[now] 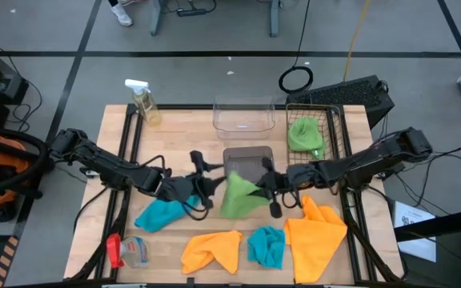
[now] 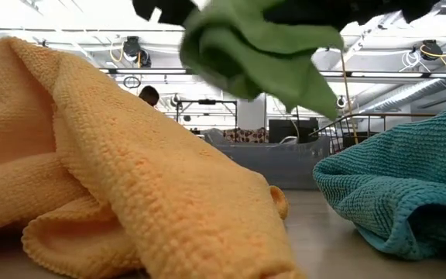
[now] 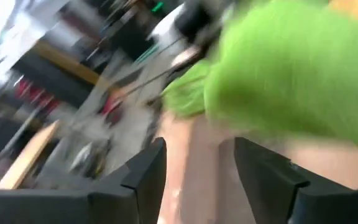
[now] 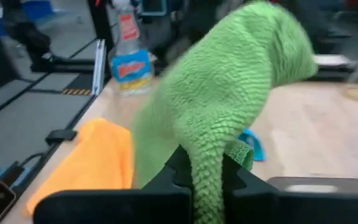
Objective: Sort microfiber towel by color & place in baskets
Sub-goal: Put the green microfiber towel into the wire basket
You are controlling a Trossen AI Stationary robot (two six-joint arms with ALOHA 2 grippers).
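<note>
My right gripper [image 1: 269,186] [image 4: 205,173] is shut on a lime green towel [image 1: 238,197] [image 2: 260,56], in the air just near the smoky grey tub [image 1: 249,161]. My left gripper [image 1: 202,189] [image 3: 197,180] is open, close to the towel's left side and touching nothing. A second green towel [image 1: 303,134] lies in the wire-mesh basket [image 1: 332,120]. One turquoise towel [image 1: 162,214] lies under the left gripper, another [image 1: 267,246] near the front edge. Two orange towels [image 1: 212,250] [image 1: 317,235] lie on the table. The clear tub [image 1: 244,117] stands at the far edge. My right gripper pinches a bunched fold of the green towel [image 4: 207,163] between its two fingers, coming level from the table's right side. The towel is lifted clear of the table and bulges out past the fingers toward the left gripper, slack.
A clear spray bottle with a white trigger [image 1: 143,101] stands at the far left corner. A second bottle with a red cap [image 1: 129,250] lies at the near left edge. Bare wood shows left of the grey tub. Beyond the table are cables and a person's feet [image 1: 121,12].
</note>
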